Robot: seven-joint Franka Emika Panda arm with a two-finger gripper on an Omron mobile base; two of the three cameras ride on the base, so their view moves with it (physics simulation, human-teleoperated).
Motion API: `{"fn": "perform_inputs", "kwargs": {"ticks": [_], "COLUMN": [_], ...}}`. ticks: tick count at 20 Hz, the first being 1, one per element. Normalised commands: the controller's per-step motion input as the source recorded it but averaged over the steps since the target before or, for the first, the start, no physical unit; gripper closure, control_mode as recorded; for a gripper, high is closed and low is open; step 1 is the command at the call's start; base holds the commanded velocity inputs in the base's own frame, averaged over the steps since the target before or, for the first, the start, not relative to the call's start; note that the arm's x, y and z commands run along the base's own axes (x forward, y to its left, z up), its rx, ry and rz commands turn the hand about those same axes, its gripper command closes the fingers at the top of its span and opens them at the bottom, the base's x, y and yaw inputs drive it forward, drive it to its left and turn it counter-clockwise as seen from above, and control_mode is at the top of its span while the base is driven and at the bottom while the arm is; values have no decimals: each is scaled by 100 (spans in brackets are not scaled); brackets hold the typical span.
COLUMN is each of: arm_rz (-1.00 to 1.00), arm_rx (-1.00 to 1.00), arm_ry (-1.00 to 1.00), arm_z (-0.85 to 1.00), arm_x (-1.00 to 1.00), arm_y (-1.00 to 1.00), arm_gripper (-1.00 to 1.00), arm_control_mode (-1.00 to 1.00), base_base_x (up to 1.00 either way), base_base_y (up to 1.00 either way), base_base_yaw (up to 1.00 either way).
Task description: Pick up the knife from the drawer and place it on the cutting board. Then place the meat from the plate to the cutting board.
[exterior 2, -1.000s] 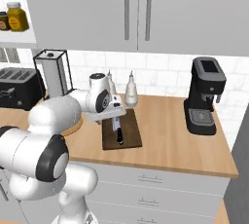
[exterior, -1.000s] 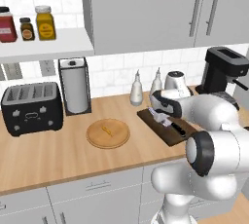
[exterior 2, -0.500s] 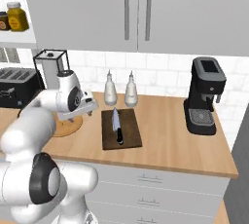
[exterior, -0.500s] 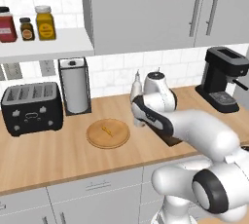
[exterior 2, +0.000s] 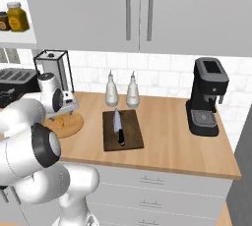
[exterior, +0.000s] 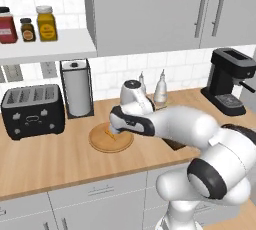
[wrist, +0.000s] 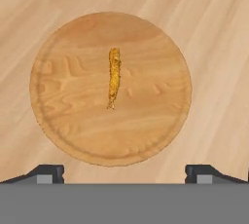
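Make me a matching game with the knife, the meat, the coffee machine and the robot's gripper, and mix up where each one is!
Things:
1. knife
2. meat
3. coffee machine
4. gripper

Places or states:
A. lying on the round plate
B. open, above the plate
C. lying on the cutting board
D. standing at the right end of the counter

Pairs: 1-C, 2-A, 3-D, 4-B
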Motion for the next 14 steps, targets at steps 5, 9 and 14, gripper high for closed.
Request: {"fn": "perform_inputs", "kwargs": {"ticks": [5, 9, 14], "arm_rz": [4, 0, 0], "arm_rx": [4, 0, 0], "arm_ry": [1, 5, 1], "arm_z": [-9, -59, -30], "arm_x": [19, 21, 33], "arm_y": [56, 12, -1], "arm_gripper": [-100, -100, -100], "arm_control_mode": [-100, -100, -100], "base_base_x": [0, 0, 0], "base_base_y": [0, 0, 0], "base_base_yaw": [0, 0, 0]}}
